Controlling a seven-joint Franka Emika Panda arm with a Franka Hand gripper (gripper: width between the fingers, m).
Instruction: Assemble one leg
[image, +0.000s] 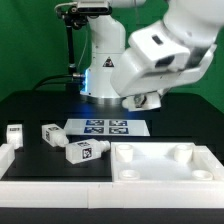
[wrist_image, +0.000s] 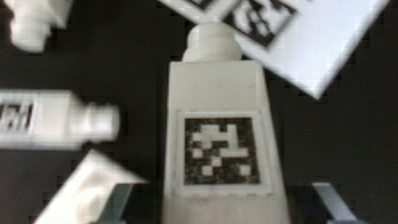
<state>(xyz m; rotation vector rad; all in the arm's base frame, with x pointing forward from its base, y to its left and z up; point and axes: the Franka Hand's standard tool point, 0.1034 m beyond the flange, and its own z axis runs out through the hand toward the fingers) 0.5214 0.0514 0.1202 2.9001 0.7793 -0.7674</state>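
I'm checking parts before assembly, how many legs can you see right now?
4. Three legs lie on the black table at the exterior view's left. The fourth leg is held in the end effector, seen in both views.

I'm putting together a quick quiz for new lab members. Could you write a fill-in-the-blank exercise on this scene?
1. The gripper holds one white ____ between its jaws.
2. In the exterior view, ____ more legs lie loose on the table.
3. The table's surface is coloured ____.
Missing words: leg; three; black.
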